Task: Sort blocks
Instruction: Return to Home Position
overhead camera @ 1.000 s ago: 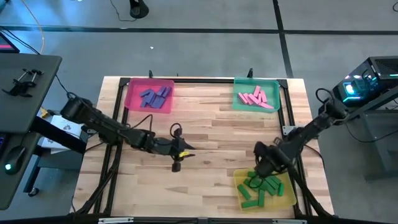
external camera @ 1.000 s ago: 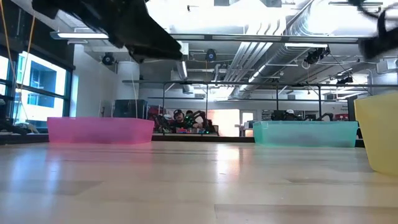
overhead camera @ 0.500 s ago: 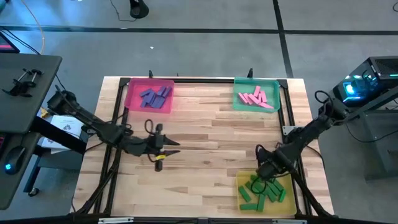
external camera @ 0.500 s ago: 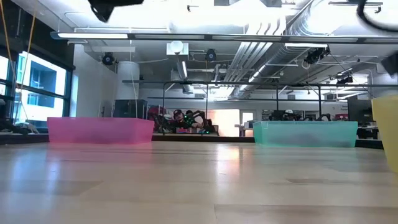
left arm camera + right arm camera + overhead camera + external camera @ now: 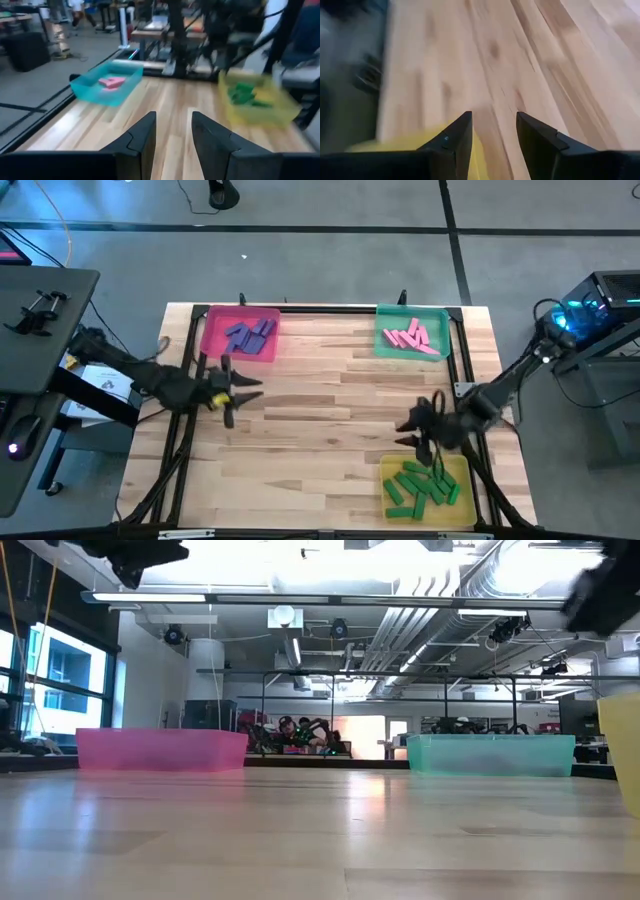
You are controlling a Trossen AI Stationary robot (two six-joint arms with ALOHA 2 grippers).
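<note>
The blocks lie sorted by colour in three trays. Blue-purple blocks are in the pink tray at the far left. Pink blocks are in the teal tray at the far right. Green blocks are in the yellow tray at the near right. My left gripper hovers open near the table's left edge, just in front of the pink tray, with nothing between its fingers. My right gripper hangs open beside the yellow tray's far left corner, also with nothing between its fingers.
A black frame runs along the table's far edge and down both sides. The wooden table top between the three trays is bare. In the low view the pink tray and the teal tray stand at the far edge.
My left gripper has drawn back from the table's middle toward the left edge and risen. My right gripper has come up from over the green blocks in the yellow tray and has tipped from pointing down to slanting toward the table's middle.
</note>
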